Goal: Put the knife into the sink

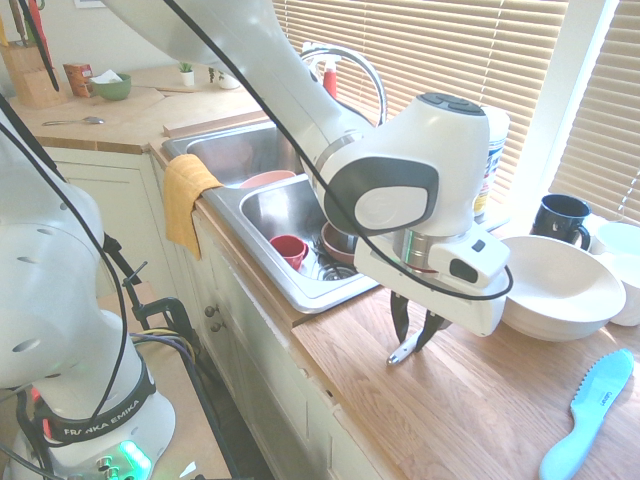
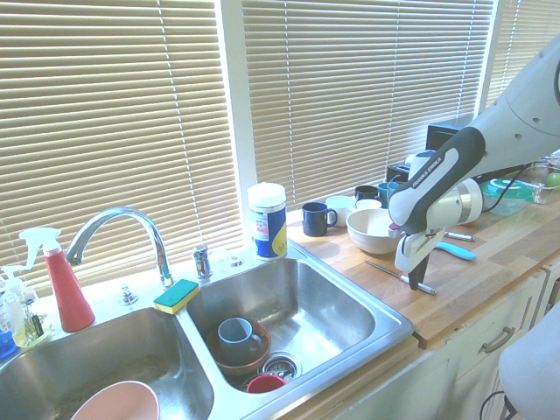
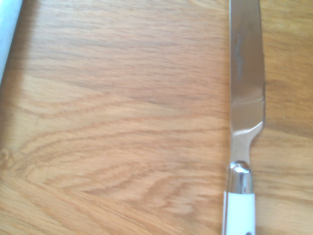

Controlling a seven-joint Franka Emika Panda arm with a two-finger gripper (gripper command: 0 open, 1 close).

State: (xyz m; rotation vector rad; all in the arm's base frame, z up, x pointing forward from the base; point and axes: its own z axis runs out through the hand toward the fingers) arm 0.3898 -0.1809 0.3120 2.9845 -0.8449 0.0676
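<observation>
Where the white handle ends, slim silver knife (image 3: 246, 73) blade, straight-backed

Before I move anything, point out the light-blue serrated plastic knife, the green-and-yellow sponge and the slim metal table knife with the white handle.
Light-blue serrated plastic knife (image 1: 575, 452): first exterior view, handle.
Green-and-yellow sponge (image 2: 177, 294): second exterior view, top face.
Slim metal white-handled table knife (image 3: 246, 63): wrist view, blade.
</observation>
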